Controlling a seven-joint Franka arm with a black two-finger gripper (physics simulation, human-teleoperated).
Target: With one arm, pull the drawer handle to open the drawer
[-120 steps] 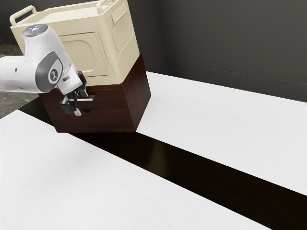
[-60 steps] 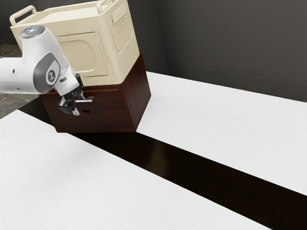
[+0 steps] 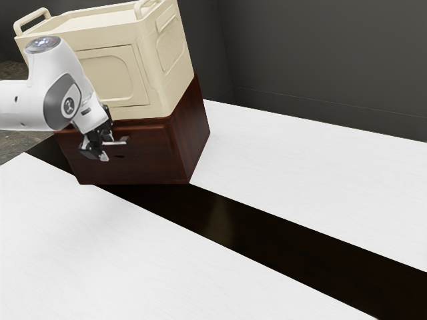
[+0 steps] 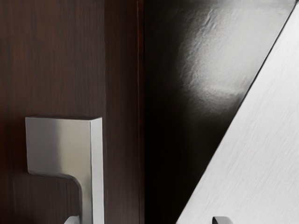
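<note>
White, the arm comes in beyond the dark red cabinet's left end in the exterior view, and it has drawn back a little over the last second. The end effector is in front of the cabinet, its fingers wide apart, with the bar of the metal handle between them, close to one finger and well away from the other. I see no two-sided hold; whether the near finger presses on the bar I cannot tell. The handle has come outward from the cabinet with the hand, and the drawer front now stands slightly proud of the cabinet's body, so the opening seems to have begun but is only a small part done. Farther right, the cream crate sits as before on top of the cabinet, and the white bench stretches away past its right side. The next move calls for a steady, straight pull away from the cabinet; with an open grasp, the bar could slip off the finger.
</note>
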